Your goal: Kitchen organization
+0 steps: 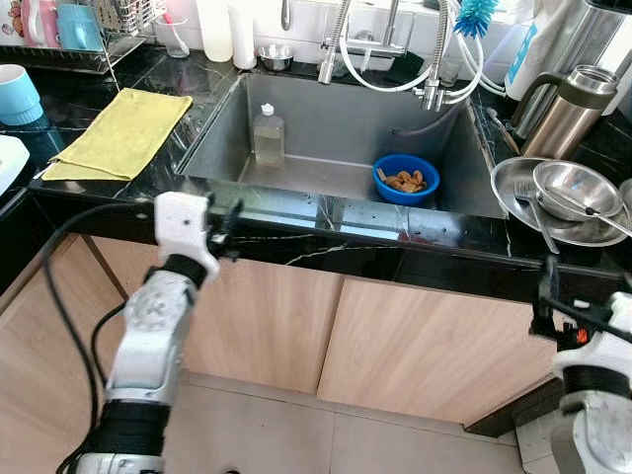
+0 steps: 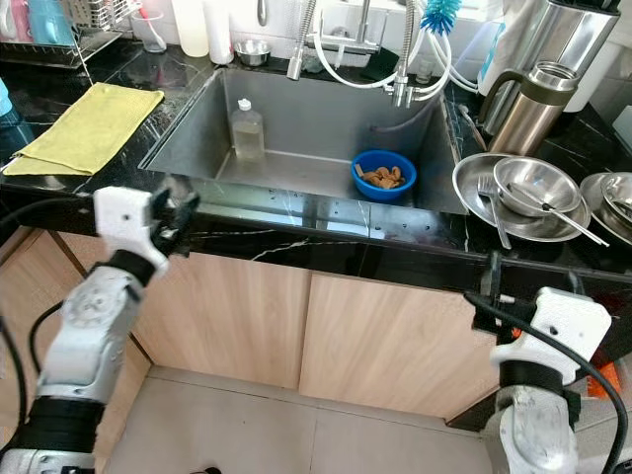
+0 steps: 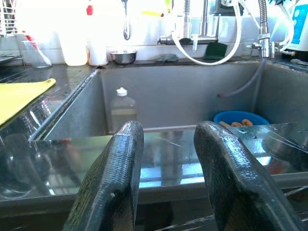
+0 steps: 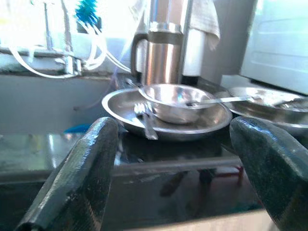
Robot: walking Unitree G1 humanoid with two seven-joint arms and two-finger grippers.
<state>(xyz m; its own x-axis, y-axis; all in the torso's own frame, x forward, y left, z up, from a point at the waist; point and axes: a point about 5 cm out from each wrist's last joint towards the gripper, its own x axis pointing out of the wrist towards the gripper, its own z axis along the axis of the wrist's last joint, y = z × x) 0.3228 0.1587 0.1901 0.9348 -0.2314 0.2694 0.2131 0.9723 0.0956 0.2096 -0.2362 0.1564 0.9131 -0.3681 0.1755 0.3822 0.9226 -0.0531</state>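
Note:
My left gripper [image 1: 230,230] hovers at the counter's front edge, just before the steel sink [image 1: 222,133], open and holding nothing; its fingers [image 3: 115,183] frame the basin. Inside the sink stand a clear bottle [image 1: 268,134] with a white cap and a blue bowl [image 1: 406,179] of brown food pieces. My right gripper [image 2: 490,286] is held low in front of the counter edge, open wide and empty, pointing toward a steel plate [image 4: 120,105]. That plate [image 1: 509,188] on the right counter carries a steel bowl [image 1: 576,185], a fork [image 1: 528,209] and a long spoon.
A yellow cloth [image 1: 123,133] lies on the black counter left of the sink, with a blue cup [image 1: 17,94] and a dish rack [image 1: 69,35] further left. A steel jug [image 1: 565,111] stands behind the plate. Faucet hoses [image 1: 395,59] hang over the sink's back. Wooden cabinet doors [image 1: 395,346] are below.

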